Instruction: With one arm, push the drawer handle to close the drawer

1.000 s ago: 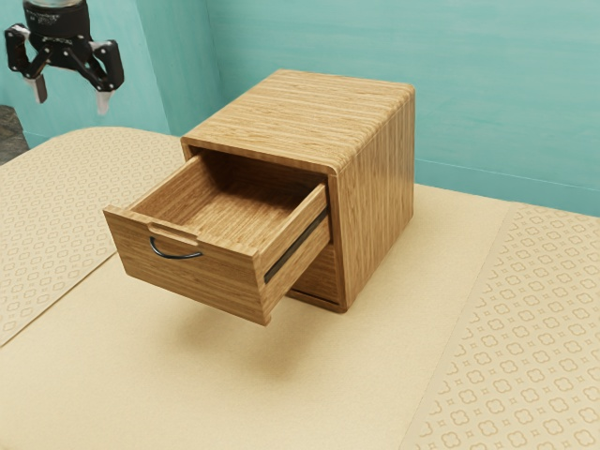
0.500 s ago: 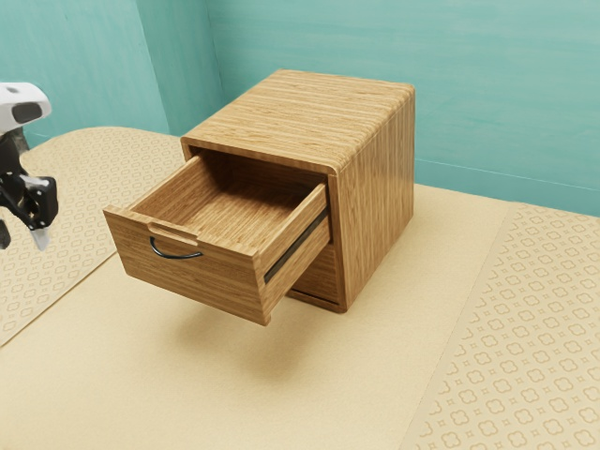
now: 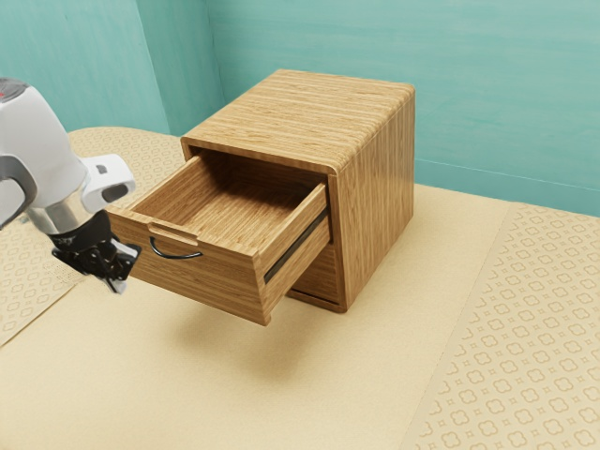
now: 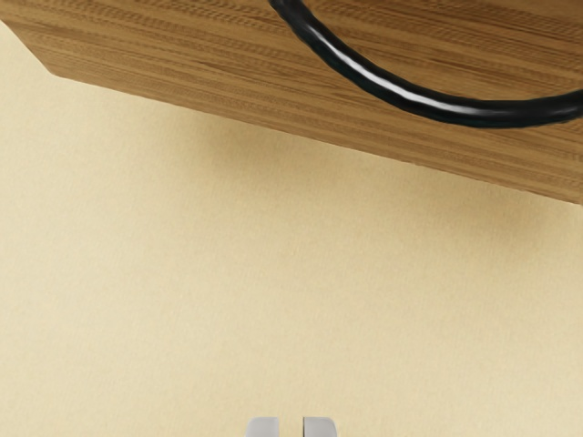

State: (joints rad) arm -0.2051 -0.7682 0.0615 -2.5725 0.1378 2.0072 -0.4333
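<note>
Note pincer (image 3: 116,284) closed and empty, near the drawer front (image 3: 211,286). Locate handle (image 4: 492,113) below the front's upper edge, drawer extended from cabinet (image 3: 380,178). Expect rigid wood, probably light sliding, slippery handle; press centrally, square to the front, without grasping.

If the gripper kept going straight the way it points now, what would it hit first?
Probably the bare tabletop: the gripper points mostly down, and the drawer front appears to lie beside that line. Depth is unclear, so a brush against its lower edge can't be ruled out.
</note>
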